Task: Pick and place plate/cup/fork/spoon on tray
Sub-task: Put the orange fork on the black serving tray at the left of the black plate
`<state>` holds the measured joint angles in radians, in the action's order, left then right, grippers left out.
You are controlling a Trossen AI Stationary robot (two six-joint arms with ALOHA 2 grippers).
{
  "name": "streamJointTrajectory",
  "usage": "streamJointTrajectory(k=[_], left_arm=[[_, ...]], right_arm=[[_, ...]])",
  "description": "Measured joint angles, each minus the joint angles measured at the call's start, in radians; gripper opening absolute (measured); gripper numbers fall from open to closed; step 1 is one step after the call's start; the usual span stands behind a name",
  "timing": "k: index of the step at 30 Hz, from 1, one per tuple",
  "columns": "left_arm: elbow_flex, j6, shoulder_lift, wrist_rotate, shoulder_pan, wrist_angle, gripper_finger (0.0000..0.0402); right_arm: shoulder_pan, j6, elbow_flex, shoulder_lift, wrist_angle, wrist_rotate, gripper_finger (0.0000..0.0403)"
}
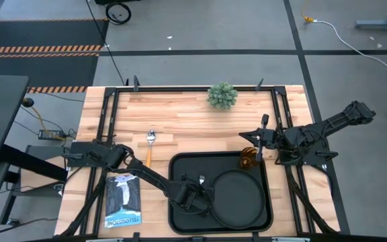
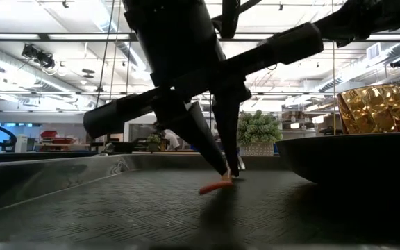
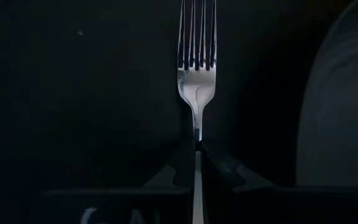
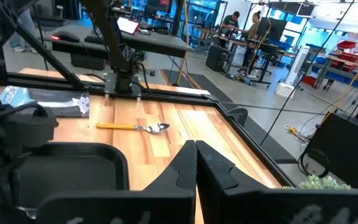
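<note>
My left gripper (image 1: 200,199) is low over the black tray (image 1: 180,165), fingers pointing down, shut on the fork (image 3: 197,56). The fork's silver tines show in the left wrist view and its orange handle end (image 2: 215,186) in the low view. The round black plate (image 1: 239,196) lies on the tray's right part. The amber cup (image 1: 249,159) stands in the tray's far right corner. The spoon (image 1: 150,144) lies on the wood, left of the tray. My right gripper (image 1: 244,136) is shut and empty, above the table beyond the cup. My left gripper pinches the fork between its two fingers, at the narrow neck (image 3: 196,134) where the silver head runs into the handle. The fingers (image 2: 226,163) come from above, pointing down. The tines stick out past the fingertips, and the handle end is close to the tray floor, slightly tilted.
A small green plant (image 1: 222,95) stands at the table's far edge. A blue and white booklet (image 1: 123,199) lies near the table's left front. The plate's rim (image 3: 337,93) is close beside the fork. Black frame rails run along the table's sides.
</note>
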<state>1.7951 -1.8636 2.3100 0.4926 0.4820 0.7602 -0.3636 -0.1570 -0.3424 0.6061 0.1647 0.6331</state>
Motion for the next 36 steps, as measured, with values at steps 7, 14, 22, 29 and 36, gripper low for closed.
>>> streamJointTrajectory(k=[7, 14, 22, 29, 36], left_arm=[[0.000, -0.003, 0.000, 0.016, -0.001, -0.004, 0.0047], [0.000, -0.002, 0.000, 0.019, -0.001, -0.002, 0.0073], [0.000, 0.118, 0.000, 0.000, -0.001, -0.001, 0.0077], [0.000, 0.151, 0.000, -0.022, -0.015, 0.008, 0.0077], [0.000, 0.062, 0.000, -0.019, -0.014, 0.005, 0.0078]], right_arm=[[0.000, 0.004, 0.000, 0.005, -0.002, 0.000, 0.0005], [0.000, 0.004, 0.000, 0.005, -0.002, 0.000, 0.0005], [0.000, 0.006, 0.000, 0.005, -0.002, 0.000, 0.0005], [0.000, 0.006, 0.000, 0.005, -0.002, 0.000, 0.0005], [0.000, 0.008, 0.000, 0.005, -0.003, -0.006, 0.0005]])
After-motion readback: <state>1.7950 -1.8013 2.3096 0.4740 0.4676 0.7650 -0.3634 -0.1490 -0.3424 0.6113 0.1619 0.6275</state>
